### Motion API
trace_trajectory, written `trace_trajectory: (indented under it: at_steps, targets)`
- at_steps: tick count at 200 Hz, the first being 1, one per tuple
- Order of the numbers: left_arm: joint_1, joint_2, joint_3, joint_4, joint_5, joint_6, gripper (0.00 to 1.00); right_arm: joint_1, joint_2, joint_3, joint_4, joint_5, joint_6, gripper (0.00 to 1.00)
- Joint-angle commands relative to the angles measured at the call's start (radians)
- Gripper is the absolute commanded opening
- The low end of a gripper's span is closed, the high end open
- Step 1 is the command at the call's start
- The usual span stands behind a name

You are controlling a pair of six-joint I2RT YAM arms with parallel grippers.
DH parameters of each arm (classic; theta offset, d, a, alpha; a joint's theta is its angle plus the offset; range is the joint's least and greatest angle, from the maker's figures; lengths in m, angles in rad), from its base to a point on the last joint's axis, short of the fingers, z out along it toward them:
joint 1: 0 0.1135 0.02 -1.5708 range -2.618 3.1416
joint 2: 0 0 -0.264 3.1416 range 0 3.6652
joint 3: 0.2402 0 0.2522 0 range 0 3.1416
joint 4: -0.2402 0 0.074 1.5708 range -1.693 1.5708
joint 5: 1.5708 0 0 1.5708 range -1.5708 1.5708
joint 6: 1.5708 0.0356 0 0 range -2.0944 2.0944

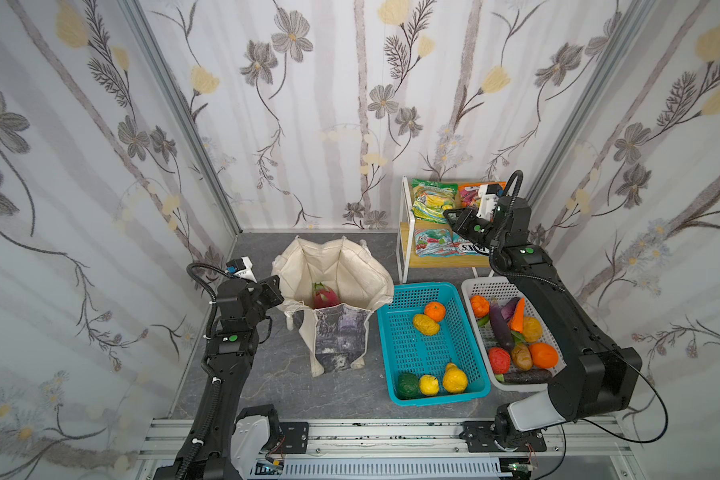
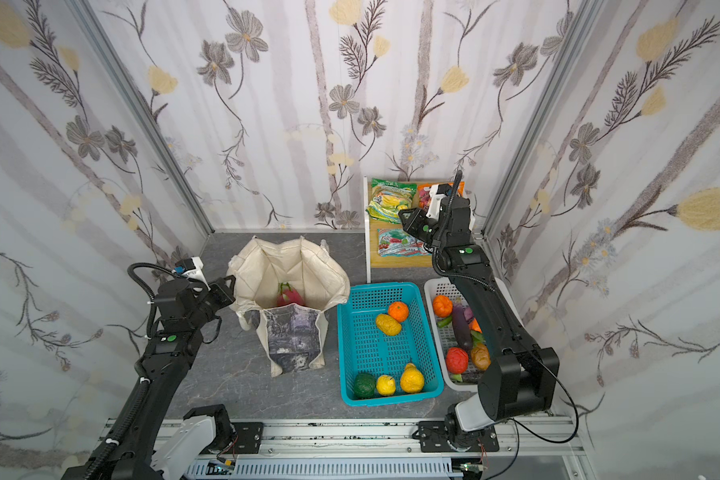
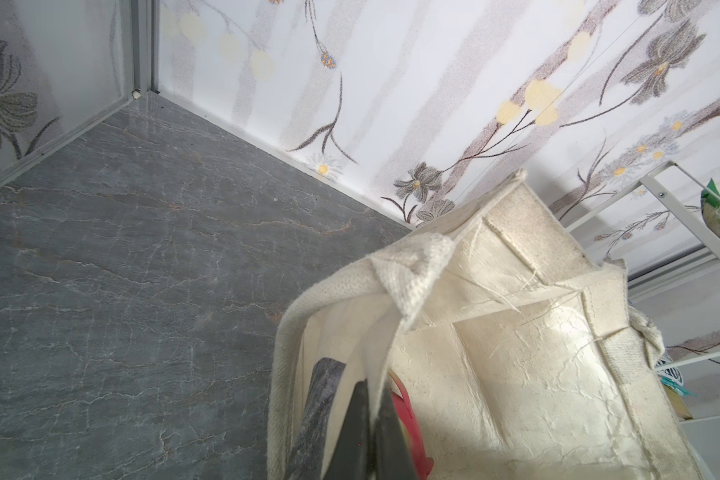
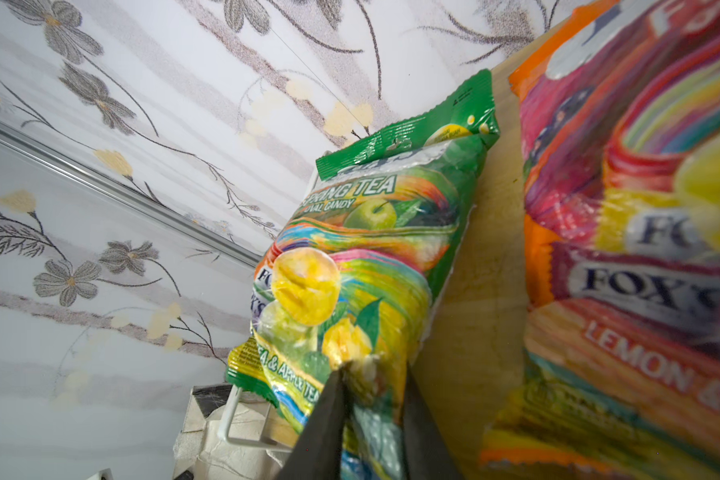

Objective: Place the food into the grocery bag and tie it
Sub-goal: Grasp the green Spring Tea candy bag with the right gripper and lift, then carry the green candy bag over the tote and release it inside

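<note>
The cream grocery bag (image 1: 341, 266) (image 2: 296, 266) stands open at the middle, with a pink dragon fruit (image 1: 324, 297) (image 3: 408, 411) inside. My left gripper (image 1: 276, 291) (image 2: 225, 291) (image 3: 373, 401) is shut on the bag's left rim (image 3: 391, 332). At the back right, my right gripper (image 1: 447, 214) (image 2: 403, 216) (image 4: 375, 386) is shut on the near end of a green snack packet (image 1: 433, 201) (image 2: 391, 199) (image 4: 371, 249) that lies on the shelf's top board. An orange packet (image 1: 470, 193) (image 4: 641, 208) lies beside it.
A white-framed wooden shelf (image 1: 404, 232) holds another packet (image 1: 433, 241) on its lower board. A teal basket (image 1: 433, 286) with several yellow, orange and green toy fruits sits right of the bag. A white basket (image 1: 474, 286) of toy vegetables lies under my right arm. Walls close in on three sides.
</note>
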Motion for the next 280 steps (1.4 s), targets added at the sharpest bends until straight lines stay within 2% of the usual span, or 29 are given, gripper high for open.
trace_trajectory:
  at_steps: [1, 20, 35, 157, 193, 217, 240, 280]
  targets:
    - [0.000, 0.003, 0.002, 0.038, 0.013, -0.004, 0.00, 0.003, 0.000, 0.019, 0.041, -0.024, 0.011, 0.07]
    - [0.004, 0.002, 0.005, 0.039, 0.012, -0.006, 0.00, 0.006, -0.014, 0.026, 0.051, -0.022, 0.015, 0.07]
    - [0.007, 0.001, 0.004, 0.041, 0.014, -0.011, 0.00, 0.007, -0.013, 0.044, 0.051, -0.034, 0.018, 0.00]
    - [0.007, 0.000, -0.004, 0.048, 0.036, -0.030, 0.00, 0.125, -0.055, 0.231, 0.010, -0.007, -0.005, 0.00]
    - [0.007, -0.002, -0.007, 0.051, 0.038, -0.034, 0.00, 0.227, -0.127, 0.233, 0.014, 0.017, 0.007, 0.00]
    - [0.007, 0.001, -0.004, 0.056, 0.049, -0.043, 0.00, 0.352, -0.148, 0.189, 0.036, 0.069, 0.005, 0.00]
    - [0.010, 0.002, -0.004, 0.074, 0.057, -0.059, 0.00, 0.482, -0.131, 0.156, 0.044, 0.124, -0.013, 0.00]
    - [0.010, 0.019, -0.013, 0.084, 0.061, -0.068, 0.00, 0.621, -0.037, 0.042, 0.212, 0.126, 0.073, 0.00]
